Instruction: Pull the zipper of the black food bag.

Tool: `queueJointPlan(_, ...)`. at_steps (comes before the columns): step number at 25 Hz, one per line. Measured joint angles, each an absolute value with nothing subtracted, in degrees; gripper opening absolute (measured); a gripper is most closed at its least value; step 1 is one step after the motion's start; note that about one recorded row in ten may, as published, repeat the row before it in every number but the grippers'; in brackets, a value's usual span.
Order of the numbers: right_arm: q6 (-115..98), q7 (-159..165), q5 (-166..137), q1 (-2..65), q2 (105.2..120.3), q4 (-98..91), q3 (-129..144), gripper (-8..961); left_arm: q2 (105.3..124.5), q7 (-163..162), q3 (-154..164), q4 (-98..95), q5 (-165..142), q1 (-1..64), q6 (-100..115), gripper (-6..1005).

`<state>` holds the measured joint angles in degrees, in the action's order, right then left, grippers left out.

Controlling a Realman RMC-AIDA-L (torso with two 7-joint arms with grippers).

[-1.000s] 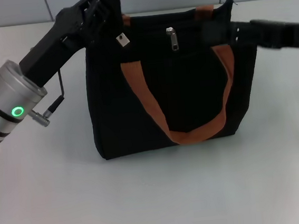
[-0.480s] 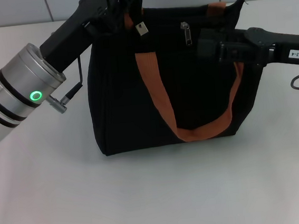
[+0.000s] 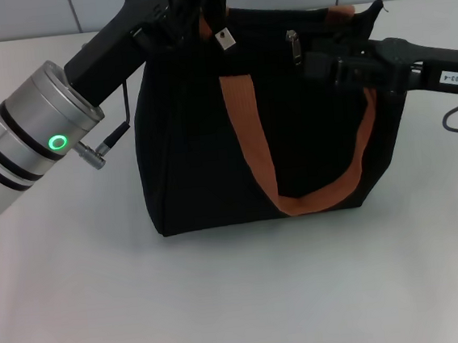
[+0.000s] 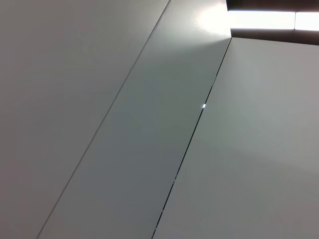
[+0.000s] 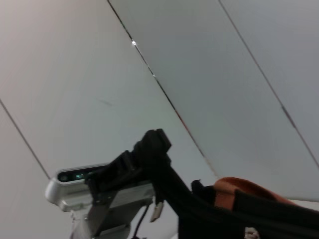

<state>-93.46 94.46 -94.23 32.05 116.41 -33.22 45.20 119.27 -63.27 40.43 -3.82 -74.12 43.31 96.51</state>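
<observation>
Two arms meet at the top of the black food bag (image 3: 266, 135), which stands on the white table (image 3: 225, 301) in the centre of the head view, its rust-orange handle loop (image 3: 293, 165) hanging down the front face. Coming in from the left edge of the frame, the left gripper (image 3: 189, 9) is clamped on the bag's upper left corner, bunching the fabric there; a small pale tag (image 3: 222, 37) dangles just below its fingers. From the right edge, the right gripper (image 3: 316, 59) reaches across the bag's top and sits just beside the zipper (image 3: 291, 45), a small silver pull tab hanging on the zip line in the upper middle of the frame; its fingers are not pinching the tab, though whether they stand apart or closed cannot be told. In the right wrist view the left gripper (image 5: 149, 154) shows at the lower left, gripping the bag's dark rim.
</observation>
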Motion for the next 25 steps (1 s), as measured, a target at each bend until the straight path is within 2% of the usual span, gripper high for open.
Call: queueJointPlan(25,-90.4,98.0,-94.8,34.4,116.75,-33.3,48.1,652,119.26,-63.0,40.4,-3.5,-74.1,44.1,96.7,24)
